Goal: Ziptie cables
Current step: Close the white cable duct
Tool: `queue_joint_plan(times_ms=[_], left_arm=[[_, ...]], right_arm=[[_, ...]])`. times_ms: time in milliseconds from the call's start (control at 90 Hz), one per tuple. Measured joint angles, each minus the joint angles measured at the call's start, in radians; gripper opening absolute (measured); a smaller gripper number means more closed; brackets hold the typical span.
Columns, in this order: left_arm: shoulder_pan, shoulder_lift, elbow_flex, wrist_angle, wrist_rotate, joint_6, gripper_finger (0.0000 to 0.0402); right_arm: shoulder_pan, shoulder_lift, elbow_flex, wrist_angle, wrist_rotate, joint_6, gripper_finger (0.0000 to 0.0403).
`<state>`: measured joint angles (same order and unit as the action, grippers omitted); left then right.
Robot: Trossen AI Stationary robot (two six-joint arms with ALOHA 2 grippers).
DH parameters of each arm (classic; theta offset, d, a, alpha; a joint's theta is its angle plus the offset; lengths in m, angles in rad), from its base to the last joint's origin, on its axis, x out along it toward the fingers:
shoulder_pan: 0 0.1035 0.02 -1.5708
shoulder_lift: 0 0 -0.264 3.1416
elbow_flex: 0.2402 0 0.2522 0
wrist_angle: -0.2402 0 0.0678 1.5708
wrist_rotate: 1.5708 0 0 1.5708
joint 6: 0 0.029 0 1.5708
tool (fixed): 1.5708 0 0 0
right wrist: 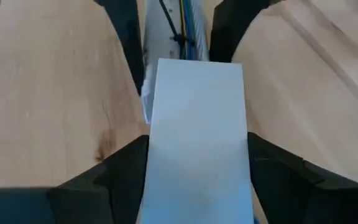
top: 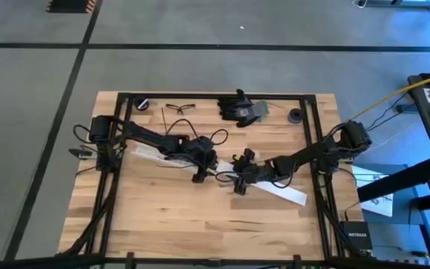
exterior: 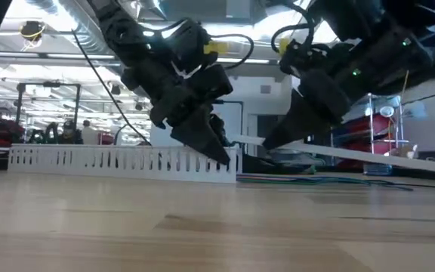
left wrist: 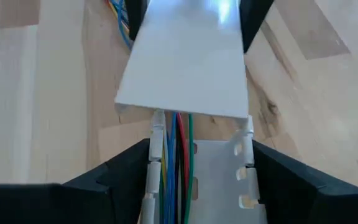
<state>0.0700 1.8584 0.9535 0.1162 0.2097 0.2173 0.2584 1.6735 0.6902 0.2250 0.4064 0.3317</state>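
A white slotted duct (left wrist: pixel 219 180) lies on the table with the cables (left wrist: pixel 178 134), thin blue, red, green and yellow wires, running inside it. My left gripper (top: pixel 200 172) stands at the duct's end, its fingers either side of it. A flat white cover strip (right wrist: pixel 197 137) reaches from my right gripper (top: pixel 240 181) toward the table's right near side. Its held end (left wrist: pixel 182 102) hangs over the duct's end. More cables (exterior: pixel 316 180) lie on the wood behind. My left gripper has the duct's two slotted side walls (left wrist: pixel 246 155) between its fingers, near the duct's end. The fingers slant down and lie across the duct, which rests on the table. My right gripper pinches the cover strip by its two long edges (right wrist: pixel 248 162), across its width. The held end is raised and the strip tilts, its far end (top: pixel 297 198) on the table.
Black gloves (top: pixel 239 108), safety glasses (top: pixel 179 108) and two small black round parts (top: pixel 141 103) (top: pixel 295 115) lie along the far edge. Black frame rails (top: pixel 103 202) (top: pixel 321 202) run down both sides. Bare wood lies toward the near edge.
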Motion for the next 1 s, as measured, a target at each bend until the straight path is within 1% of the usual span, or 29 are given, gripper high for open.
queue_joint_plan(times_ms=[133,222,356,633,733,867,1000], left_arm=[[0.0,0.0,0.0,0.0,0.001,0.0,0.0235],[0.0,0.0,0.0,-0.003,0.002,0.0,0.0235],[0.0,0.0,-0.001,-0.003,0.002,-0.002,0.0235],[-0.001,0.001,-0.001,0.003,0.0,-0.005,0.0235],[0.001,0.001,-0.001,0.004,-0.001,-0.006,0.0235],[0.002,0.001,-0.001,0.005,-0.003,-0.008,0.0235],[0.001,0.001,-0.001,0.008,-0.005,-0.009,0.0235]], right_arm=[[0.001,0.035,-0.001,0.026,-0.041,-0.001,0.0234],[0.002,0.05,-0.001,0.048,-0.03,-0.001,0.0234],[0.003,0.049,-0.001,0.05,-0.025,-0.003,0.0234],[0.003,0.004,-0.001,0.049,-0.041,-0.008,0.0234],[0.003,0.005,-0.001,0.05,-0.067,-0.008,0.0234],[0.003,0.026,-0.001,0.019,-0.032,-0.012,0.0234],[0.003,0.041,-0.001,0.033,-0.01,-0.032,0.0234]])
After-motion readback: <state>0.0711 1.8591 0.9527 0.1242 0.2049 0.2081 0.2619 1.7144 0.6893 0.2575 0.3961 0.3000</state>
